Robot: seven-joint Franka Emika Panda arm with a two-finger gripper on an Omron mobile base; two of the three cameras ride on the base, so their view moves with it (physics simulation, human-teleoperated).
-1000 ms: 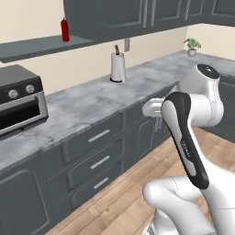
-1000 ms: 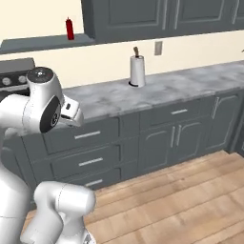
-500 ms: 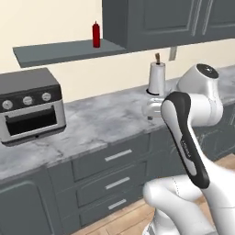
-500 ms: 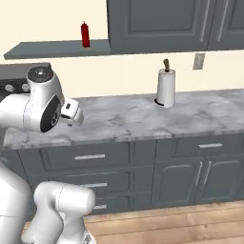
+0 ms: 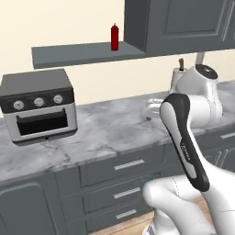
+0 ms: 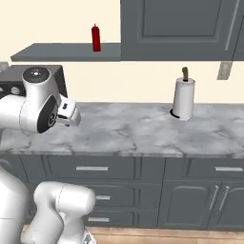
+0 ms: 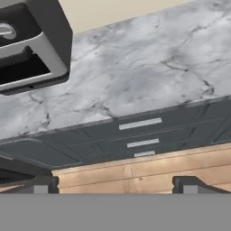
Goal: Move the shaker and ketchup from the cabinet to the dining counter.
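We have driven closer, so the ketchup (image 5: pixel 114 37) on the cabinet (image 5: pixel 82 53) shelf now faces us; our gripper (image 7: pixel 115 184) jaws stand spread, holding nothing

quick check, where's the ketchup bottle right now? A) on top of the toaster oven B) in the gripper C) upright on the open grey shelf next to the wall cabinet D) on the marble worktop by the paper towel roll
C: the ketchup stands upright on the shelf beside the cabinet.
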